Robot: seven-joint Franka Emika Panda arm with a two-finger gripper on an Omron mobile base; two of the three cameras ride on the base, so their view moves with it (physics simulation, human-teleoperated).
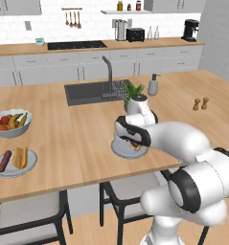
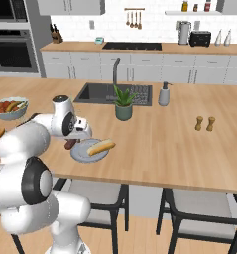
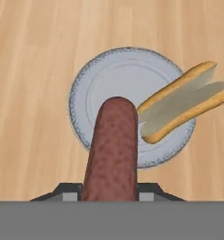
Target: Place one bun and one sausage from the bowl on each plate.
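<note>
Sausage [image 3: 112, 150], dark reddish-brown w/ rounded end, sits clamped in gripper [image 3: 109, 194] at bottom centre of hand view, above pale grey-blue plate [image 3: 108, 79]. Bun [image 3: 183, 101], golden crust and tan inside, lies on plate's right rim, sticking out over wood counter [image 3: 33, 70]. In left base view the arm hides most of this plate; second plate [image 1: 33, 165] at lower left carries bun and sausage too.

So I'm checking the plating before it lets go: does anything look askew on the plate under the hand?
Yes. The bun lies skewed across the plate, one end jutting past the rim over the counter. The gripper holds the sausage above the plate.
</note>
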